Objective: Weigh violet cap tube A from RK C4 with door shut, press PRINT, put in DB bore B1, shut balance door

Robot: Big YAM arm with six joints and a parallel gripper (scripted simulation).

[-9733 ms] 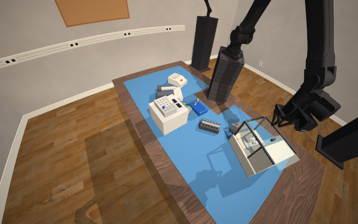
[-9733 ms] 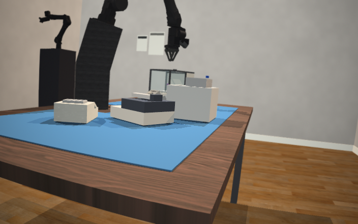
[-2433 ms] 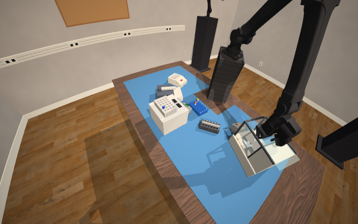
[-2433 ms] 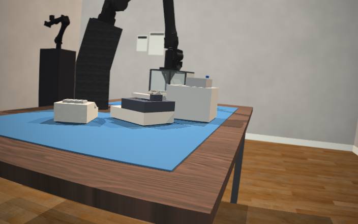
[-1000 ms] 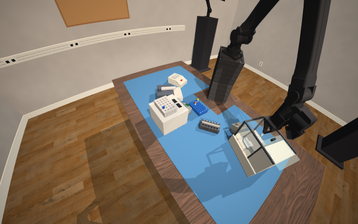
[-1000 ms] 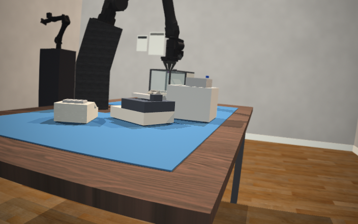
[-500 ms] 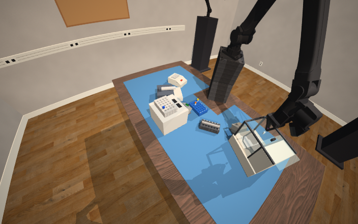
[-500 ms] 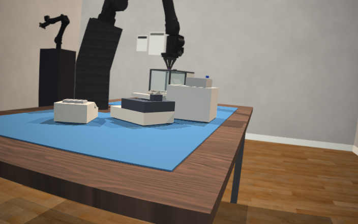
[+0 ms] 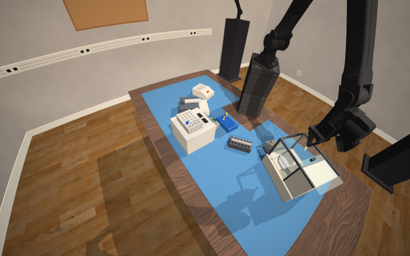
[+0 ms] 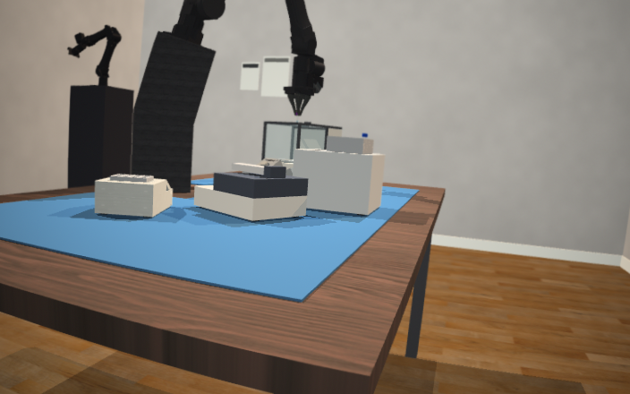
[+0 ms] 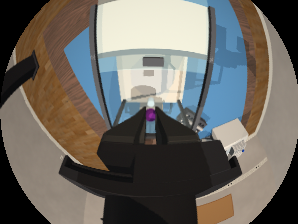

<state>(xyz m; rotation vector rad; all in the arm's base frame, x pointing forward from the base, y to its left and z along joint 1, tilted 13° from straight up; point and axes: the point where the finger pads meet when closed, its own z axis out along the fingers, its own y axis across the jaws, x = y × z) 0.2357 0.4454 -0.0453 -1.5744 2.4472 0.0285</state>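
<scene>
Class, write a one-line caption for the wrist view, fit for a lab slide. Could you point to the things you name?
Violet-capped tube (image 9: 305, 148) (image 11: 151, 115) pinched in the gripper (image 9: 311, 144) (image 10: 298, 114) (image 11: 151, 114), above the balance's glass box (image 9: 308, 182) (image 10: 264, 141) (image 11: 211, 60).

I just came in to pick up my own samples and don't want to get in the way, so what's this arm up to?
The arm's gripper is shut on the violet-capped tube, holding it above the glass box of the balance. The tube is off the pan, and its place in the dry block isn't filled by it either. Other tubes, with orange and yellow caps, stand in the blue tube rack.
</scene>
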